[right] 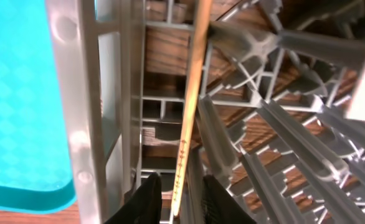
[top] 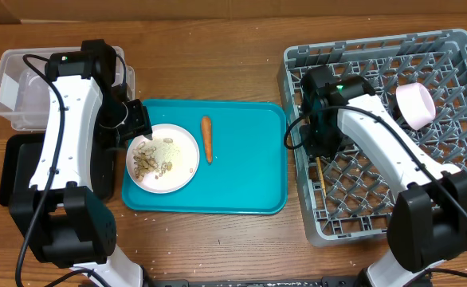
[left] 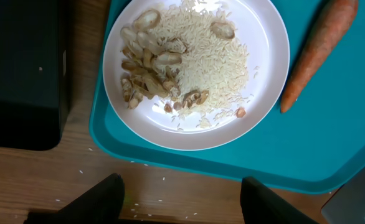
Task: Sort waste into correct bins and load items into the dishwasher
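Looking from overhead, the plate of scraps and the carrot sit on the teal tray, the dish rack to its right. By the left wrist, the left gripper hangs spread and empty off the tray's edge, likely lining up on the plate. By the right wrist, the right gripper, slightly parted, straddles a chopstick laid in the rack, seemingly without pinching it.

Wooden table fills overhead view edge to edge: mid-brown surface, grain running left-right, darker streaks here and there. Finish matte. Light even, from above (shadows soft and short, hugging whatever casts them). Same wood in both wrist views, grain sharper close up.
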Robot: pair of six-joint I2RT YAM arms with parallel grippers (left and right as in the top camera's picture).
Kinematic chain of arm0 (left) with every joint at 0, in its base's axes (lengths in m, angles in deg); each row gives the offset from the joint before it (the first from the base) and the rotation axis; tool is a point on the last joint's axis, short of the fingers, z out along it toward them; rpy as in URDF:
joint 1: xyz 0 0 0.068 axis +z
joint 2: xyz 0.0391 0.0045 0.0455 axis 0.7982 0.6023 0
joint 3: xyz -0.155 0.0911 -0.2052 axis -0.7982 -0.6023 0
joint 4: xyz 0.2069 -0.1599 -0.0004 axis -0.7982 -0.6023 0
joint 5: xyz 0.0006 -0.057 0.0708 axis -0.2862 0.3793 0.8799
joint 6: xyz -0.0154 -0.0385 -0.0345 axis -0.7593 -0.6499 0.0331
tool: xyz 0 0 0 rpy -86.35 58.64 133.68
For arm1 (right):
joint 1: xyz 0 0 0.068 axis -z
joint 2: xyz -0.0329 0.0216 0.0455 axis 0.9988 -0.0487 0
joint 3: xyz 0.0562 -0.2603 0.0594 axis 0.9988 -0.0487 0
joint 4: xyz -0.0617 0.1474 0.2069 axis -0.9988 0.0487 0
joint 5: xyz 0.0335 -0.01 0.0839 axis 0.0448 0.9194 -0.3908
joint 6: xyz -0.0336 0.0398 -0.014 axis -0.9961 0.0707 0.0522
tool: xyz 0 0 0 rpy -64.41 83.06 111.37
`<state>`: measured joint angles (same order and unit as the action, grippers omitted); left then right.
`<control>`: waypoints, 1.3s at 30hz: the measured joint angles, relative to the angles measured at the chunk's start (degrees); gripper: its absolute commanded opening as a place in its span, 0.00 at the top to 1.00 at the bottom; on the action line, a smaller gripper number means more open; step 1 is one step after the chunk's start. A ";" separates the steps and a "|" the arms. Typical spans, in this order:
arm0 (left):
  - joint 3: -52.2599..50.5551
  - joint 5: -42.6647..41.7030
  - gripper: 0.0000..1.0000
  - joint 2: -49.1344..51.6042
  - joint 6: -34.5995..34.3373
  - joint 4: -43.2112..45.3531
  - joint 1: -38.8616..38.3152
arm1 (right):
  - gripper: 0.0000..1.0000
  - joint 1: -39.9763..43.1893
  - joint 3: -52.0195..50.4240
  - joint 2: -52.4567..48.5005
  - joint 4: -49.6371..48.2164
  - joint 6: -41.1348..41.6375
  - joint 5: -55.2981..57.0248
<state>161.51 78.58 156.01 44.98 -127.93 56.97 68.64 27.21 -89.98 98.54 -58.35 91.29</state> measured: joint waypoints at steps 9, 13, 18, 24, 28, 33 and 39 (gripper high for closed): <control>0.00 -0.96 0.37 0.00 0.00 1.01 -0.17 | 0.00 0.00 10.99 10.51 -1.44 4.46 -6.05; 0.00 -3.08 0.37 0.00 -0.02 4.04 -2.49 | 0.00 0.00 12.52 14.95 -0.31 3.63 -14.53; 0.02 -4.33 0.31 0.00 -0.04 10.67 -10.60 | 0.00 0.79 12.52 15.61 4.96 3.23 -18.58; 0.02 -2.12 0.24 0.02 -4.42 18.82 -22.73 | 0.00 4.37 12.52 15.61 7.19 3.15 -19.15; 0.02 2.43 0.22 0.22 -9.66 20.04 -27.36 | 0.00 5.03 12.52 15.61 7.34 3.17 -18.78; 0.02 5.55 0.22 2.56 -15.80 21.22 -27.61 | 0.00 5.03 12.52 15.61 9.57 5.14 -12.68; 0.02 6.67 0.21 8.37 -18.53 22.53 -27.12 | 0.00 5.03 12.52 15.61 10.54 6.21 -8.74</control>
<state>161.53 85.25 164.38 26.45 -105.39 29.85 73.67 39.73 -74.38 109.08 -52.14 82.54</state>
